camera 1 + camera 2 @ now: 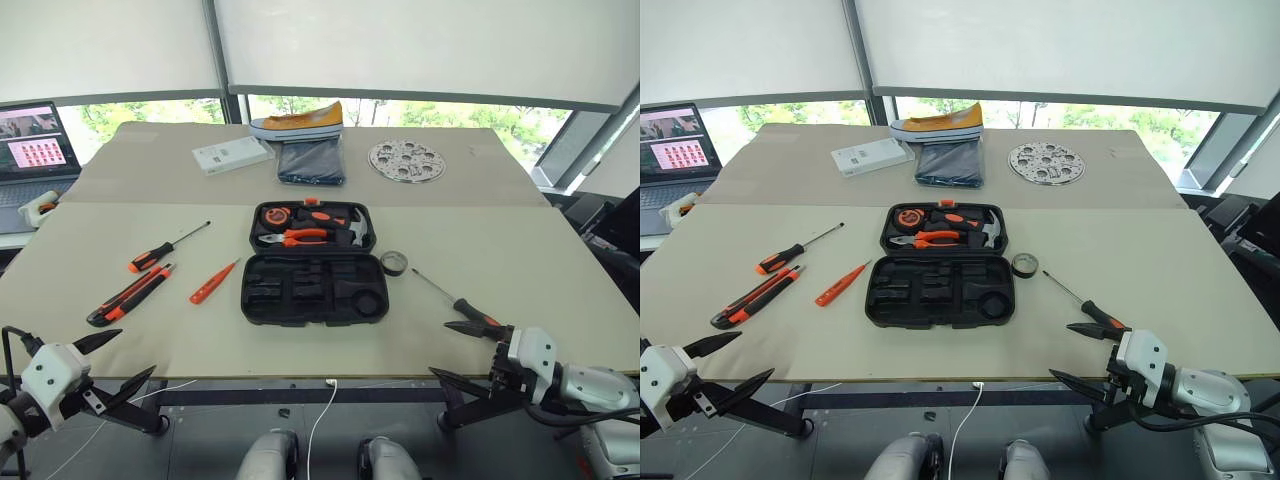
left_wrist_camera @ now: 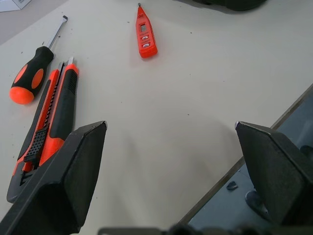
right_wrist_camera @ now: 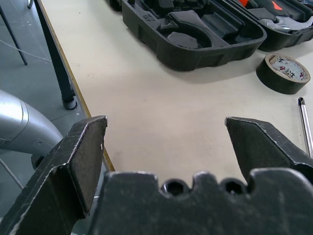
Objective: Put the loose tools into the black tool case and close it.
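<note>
The black tool case lies open mid-table; its far half holds pliers, a hammer and a tape measure, and its near half shows bare moulded slots. Left of it lie the loose tools: a screwdriver, a long utility knife and a small all-orange voltage tester. To the case's right sit a black tape roll and another screwdriver. My left gripper hangs open at the front left edge, short of the knife. My right gripper is open at the front right edge, near that screwdriver's handle.
At the far side of the table are a yellow shoe, a dark folded cloth, a white box and a round metal disc. A laptop stands far left. The table's front edge runs under both grippers.
</note>
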Action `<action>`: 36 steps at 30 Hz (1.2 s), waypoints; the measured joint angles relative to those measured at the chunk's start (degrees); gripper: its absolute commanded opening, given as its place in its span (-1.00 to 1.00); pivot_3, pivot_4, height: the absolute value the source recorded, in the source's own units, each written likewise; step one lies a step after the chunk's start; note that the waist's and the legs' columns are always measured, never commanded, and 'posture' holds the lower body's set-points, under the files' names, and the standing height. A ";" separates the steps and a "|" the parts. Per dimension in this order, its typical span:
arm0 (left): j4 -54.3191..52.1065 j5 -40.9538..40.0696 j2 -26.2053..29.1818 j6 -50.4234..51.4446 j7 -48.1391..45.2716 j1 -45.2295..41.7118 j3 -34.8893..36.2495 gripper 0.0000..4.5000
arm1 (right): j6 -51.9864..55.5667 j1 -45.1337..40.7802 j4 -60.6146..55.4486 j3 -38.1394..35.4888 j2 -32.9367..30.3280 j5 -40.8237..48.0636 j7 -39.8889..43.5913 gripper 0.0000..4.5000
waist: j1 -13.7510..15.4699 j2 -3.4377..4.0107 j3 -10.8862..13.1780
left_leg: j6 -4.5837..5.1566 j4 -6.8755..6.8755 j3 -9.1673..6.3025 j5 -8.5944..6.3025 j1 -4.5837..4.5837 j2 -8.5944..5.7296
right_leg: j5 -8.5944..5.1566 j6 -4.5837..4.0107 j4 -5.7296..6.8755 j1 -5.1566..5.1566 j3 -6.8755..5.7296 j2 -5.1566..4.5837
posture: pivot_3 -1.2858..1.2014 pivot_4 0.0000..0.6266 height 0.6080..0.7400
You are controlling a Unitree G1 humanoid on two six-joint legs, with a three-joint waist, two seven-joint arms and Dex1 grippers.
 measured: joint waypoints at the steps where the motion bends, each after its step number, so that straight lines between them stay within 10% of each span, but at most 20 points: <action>1: 0.00 0.00 0.00 0.00 0.00 0.00 0.00 1.00 | 0.00 0.00 0.00 0.00 0.00 0.00 0.00 0.99 | 0.00 0.00 0.00 | 0.00 0.00 0.01 0.00 0.00 0.00 | 0.00 0.00 0.00 0.00 0.00 0.00 | 0.03 -0.52 1.00; 18: -0.86 -22.56 -7.98 31.62 16.09 7.92 19.56 1.00 | 9.84 -6.22 -18.87 1.63 9.28 14.04 -6.44 0.99 | 0.31 -0.11 -0.03 | -0.01 -0.06 0.21 -0.06 -0.07 0.16 | 0.01 -0.02 -0.06 -0.16 0.12 -0.04 | 0.03 -0.52 1.00; 23: -0.24 -25.40 3.29 44.04 17.24 2.06 19.39 1.00 | 12.69 -7.38 -22.23 2.40 9.45 13.96 -10.10 0.99 | 0.84 -0.40 -0.22 | -0.04 -0.25 0.91 -0.05 -0.97 0.43 | 0.08 -0.20 0.71 -1.11 0.86 0.87 | 0.03 -0.52 1.00; 28: 2.39 -22.78 12.47 47.26 16.44 -9.39 13.13 1.00 | 15.71 -10.49 -23.99 2.96 9.20 13.98 -12.43 0.99 | 1.50 -1.11 -0.65 | -0.36 -1.31 4.28 0.15 -0.42 1.06 | -0.21 -0.67 2.02 -2.22 2.88 0.82 | 0.03 -0.52 1.00; 36: 25.41 -7.91 15.28 42.38 15.46 -42.57 -10.20 1.00 | 18.54 -13.11 -24.70 3.18 9.30 13.82 -15.19 0.99 | 1.41 -0.86 -0.57 | -0.55 -0.63 3.56 0.28 -0.12 2.02 | 0.20 -0.82 0.53 -1.04 -0.23 0.34 | 0.03 -0.52 1.00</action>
